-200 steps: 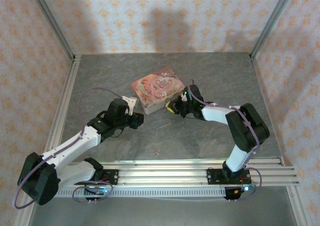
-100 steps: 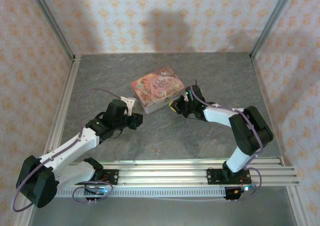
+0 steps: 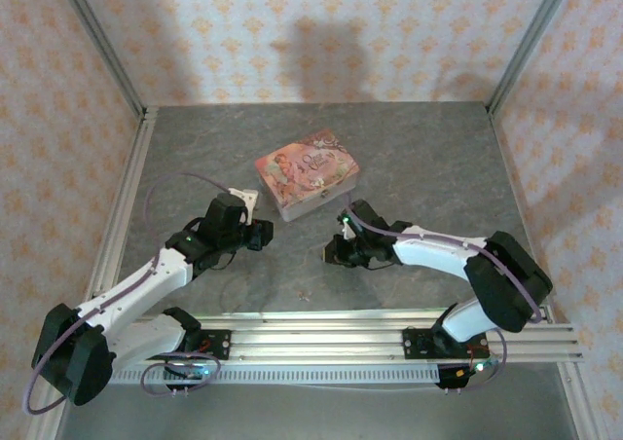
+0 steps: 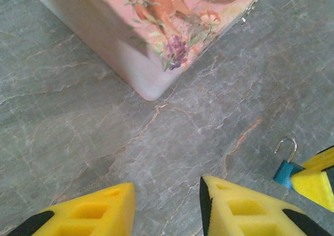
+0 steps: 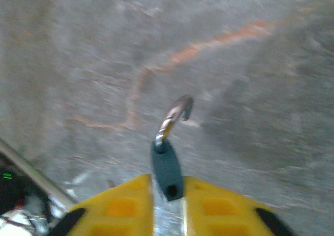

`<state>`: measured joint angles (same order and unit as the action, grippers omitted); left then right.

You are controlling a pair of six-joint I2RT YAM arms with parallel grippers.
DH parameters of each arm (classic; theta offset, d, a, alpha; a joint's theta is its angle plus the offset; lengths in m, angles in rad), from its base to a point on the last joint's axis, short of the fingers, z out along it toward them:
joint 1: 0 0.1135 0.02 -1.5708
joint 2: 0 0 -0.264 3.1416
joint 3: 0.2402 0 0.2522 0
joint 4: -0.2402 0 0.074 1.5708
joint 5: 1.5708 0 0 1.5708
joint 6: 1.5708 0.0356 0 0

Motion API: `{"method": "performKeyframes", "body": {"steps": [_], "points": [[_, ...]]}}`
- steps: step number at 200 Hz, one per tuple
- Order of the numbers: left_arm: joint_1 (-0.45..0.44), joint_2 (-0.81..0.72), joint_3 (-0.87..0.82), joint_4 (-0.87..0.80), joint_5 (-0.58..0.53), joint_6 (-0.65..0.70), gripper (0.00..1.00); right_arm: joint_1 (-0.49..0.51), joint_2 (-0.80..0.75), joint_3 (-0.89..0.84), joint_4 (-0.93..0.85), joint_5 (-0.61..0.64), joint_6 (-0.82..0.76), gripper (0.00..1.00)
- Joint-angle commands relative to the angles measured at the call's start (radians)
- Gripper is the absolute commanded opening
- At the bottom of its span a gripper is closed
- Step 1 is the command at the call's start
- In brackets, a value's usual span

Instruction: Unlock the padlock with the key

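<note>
The padlock (image 5: pixel 167 165), a tiny teal body with its silvery shackle (image 5: pixel 176 116) swung open, sits upright between the yellow fingertips of my right gripper (image 5: pixel 167 177), which is opening around it. In the top view that gripper (image 3: pixel 333 253) hovers in front of the pink tin. The left wrist view catches the padlock (image 4: pixel 285 173) at the lower right, beside a right fingertip (image 4: pixel 313 183). My left gripper (image 4: pixel 168 186) is open over bare stone, nothing between its fingers, left of the padlock (image 3: pixel 258 232). A pale brownish speck (image 3: pixel 304 294), possibly the key, lies near the front rail.
A pink floral tin (image 3: pixel 307 174) stands at the middle of the grey stone table (image 3: pixel 428 158), its corner (image 4: pixel 151 92) just beyond my left fingers. Aluminium rails (image 3: pixel 341 328) run along the near edge. Patterned walls and metal posts close in the sides.
My right gripper has moved from the tin's front corner toward the near rail, carrying the padlock. My left gripper has hardly moved and its jaws stand a little wider.
</note>
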<state>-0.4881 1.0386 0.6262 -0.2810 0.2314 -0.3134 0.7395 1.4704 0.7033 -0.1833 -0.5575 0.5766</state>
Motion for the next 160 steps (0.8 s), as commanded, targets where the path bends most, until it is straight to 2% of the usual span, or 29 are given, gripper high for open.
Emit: {"method": "performKeyframes", "body": {"steps": [1, 19, 50, 68, 76, 79, 91, 106, 123, 144, 160], "points": [[0.011, -0.002, 0.058, -0.067, -0.04, 0.007, 0.39, -0.002, -0.06, 0.017, -0.075, 0.088, -0.078, 0.34], [0.018, -0.007, 0.086, -0.108, -0.057, 0.027, 0.42, -0.002, -0.108, 0.054, -0.146, 0.143, -0.119, 0.49], [0.043, -0.025, 0.142, -0.169, -0.102, 0.07, 0.53, -0.012, -0.201, 0.123, -0.272, 0.235, -0.19, 0.66], [0.067, -0.049, 0.169, -0.182, -0.167, 0.099, 0.76, -0.024, -0.282, 0.152, -0.355, 0.379, -0.224, 0.74], [0.081, -0.063, 0.178, -0.177, -0.206, 0.111, 0.97, -0.033, -0.351, 0.156, -0.382, 0.457, -0.238, 0.79], [0.086, -0.067, 0.18, -0.174, -0.225, 0.114, 1.0, -0.037, -0.37, 0.156, -0.39, 0.491, -0.245, 0.8], [0.11, -0.086, 0.182, -0.156, -0.303, 0.126, 1.0, -0.055, -0.458, 0.144, -0.403, 0.643, -0.281, 0.87], [0.144, -0.1, 0.168, -0.108, -0.402, 0.151, 1.0, -0.086, -0.569, 0.092, -0.355, 0.879, -0.329, 1.0], [0.188, -0.1, 0.125, -0.029, -0.5, 0.171, 1.0, -0.146, -0.676, -0.032, -0.172, 1.064, -0.454, 1.0], [0.217, -0.086, 0.034, 0.112, -0.544, 0.239, 1.0, -0.251, -0.738, -0.207, 0.135, 1.095, -0.637, 1.0], [0.218, -0.036, -0.024, 0.208, -0.557, 0.304, 1.0, -0.346, -0.7, -0.279, 0.251, 1.053, -0.668, 1.0]]}}
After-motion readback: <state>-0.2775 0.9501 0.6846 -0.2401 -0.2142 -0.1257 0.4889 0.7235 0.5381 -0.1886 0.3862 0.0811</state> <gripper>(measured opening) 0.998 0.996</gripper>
